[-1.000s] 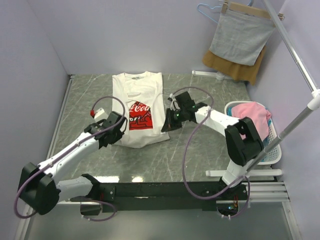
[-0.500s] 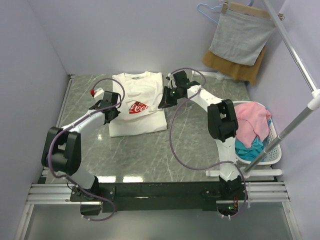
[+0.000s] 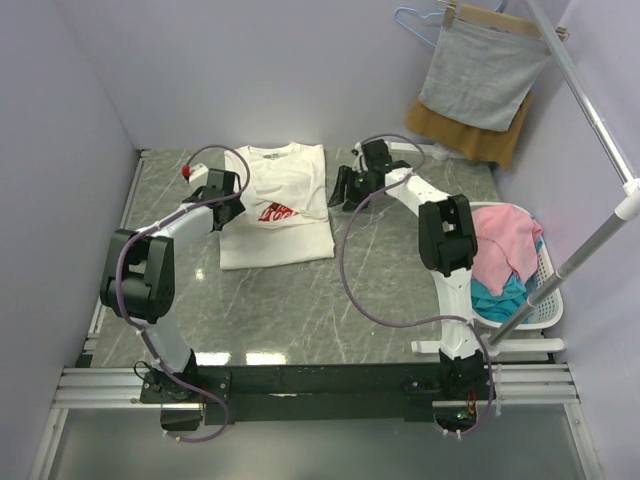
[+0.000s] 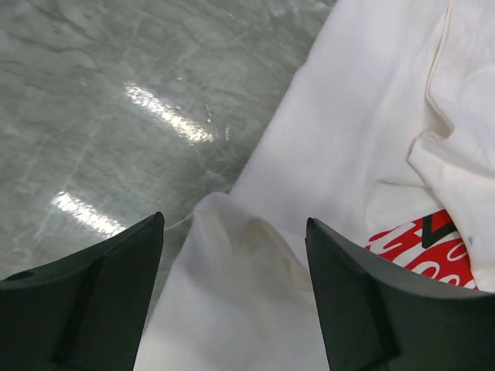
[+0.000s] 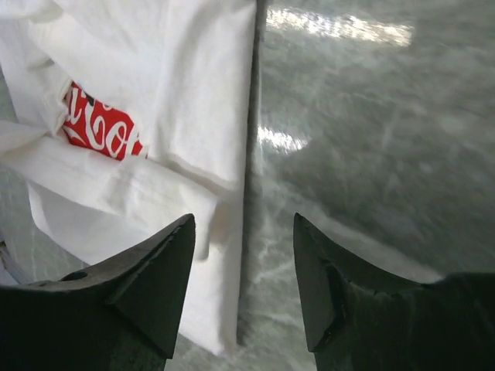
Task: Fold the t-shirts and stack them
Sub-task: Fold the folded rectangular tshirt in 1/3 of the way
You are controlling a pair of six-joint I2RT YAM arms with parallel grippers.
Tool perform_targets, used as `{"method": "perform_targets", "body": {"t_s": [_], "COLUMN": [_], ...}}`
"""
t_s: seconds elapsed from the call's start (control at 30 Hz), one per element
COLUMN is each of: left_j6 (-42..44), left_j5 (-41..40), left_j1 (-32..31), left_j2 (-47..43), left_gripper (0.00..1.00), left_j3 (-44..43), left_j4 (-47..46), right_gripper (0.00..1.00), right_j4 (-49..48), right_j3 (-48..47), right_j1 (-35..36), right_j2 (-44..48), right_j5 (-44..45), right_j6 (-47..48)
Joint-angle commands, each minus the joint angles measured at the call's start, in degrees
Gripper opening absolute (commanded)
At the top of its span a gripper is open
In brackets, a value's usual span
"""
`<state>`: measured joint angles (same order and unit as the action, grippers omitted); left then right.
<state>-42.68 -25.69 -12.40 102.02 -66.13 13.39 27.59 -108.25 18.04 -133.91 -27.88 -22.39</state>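
While both pairs of jaws stand apart with nothing gripped, the left gripper [image 4: 232,224] hangs over the left edge of the folded shirt [image 3: 285,215], cloth on its right side and bare table [image 3: 390,270] on its left; the right gripper [image 5: 244,220] straddles the shirt's right edge, with free table stretching off its right side to the basket [image 3: 548,268].

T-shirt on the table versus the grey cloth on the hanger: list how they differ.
The t-shirt lies folded on the table; the grey cloth hangs from a wooden hanger at the far right. The t-shirt is white with a red print showing; the grey cloth is plain. The grey cloth covers part of a brown cloth; the t-shirt lies straight on the table. Both are soft fabric.
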Motion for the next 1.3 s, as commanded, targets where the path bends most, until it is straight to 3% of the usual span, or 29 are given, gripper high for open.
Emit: {"method": "perform_targets", "body": {"t_s": [0.0,0.2,0.47,1.27], "left_j6": [0.9,1.6,1.9,5.9], "left_j5": [-2.0,10.6,22.1,19.8], "left_j1": [0.3,0.0,-0.3,-0.3], "left_j2": [-8.6,-14.9,-10.3,9.1], "left_gripper": [0.80,0.82,0.81,0.82], "left_j3": [0.4,8.0,7.5,-7.6], "left_j4": [0.9,-3.9,-5.7,-6.6], "right_gripper": [0.61,0.62,0.62,0.63], "right_j4": [-4.6,-3.9,-4.2,1.5], "right_j3": [3.8,5.3,5.9,-1.8], "right_j1": [-0.5,1.9,6.6,7.6], "right_j2": [10.4,10.5,8.9,-0.9], "right_j5": [2.3,-4.9,-7.3,-4.5], "right_j6": [2.2,0.1,-1.8,-1.2]}}
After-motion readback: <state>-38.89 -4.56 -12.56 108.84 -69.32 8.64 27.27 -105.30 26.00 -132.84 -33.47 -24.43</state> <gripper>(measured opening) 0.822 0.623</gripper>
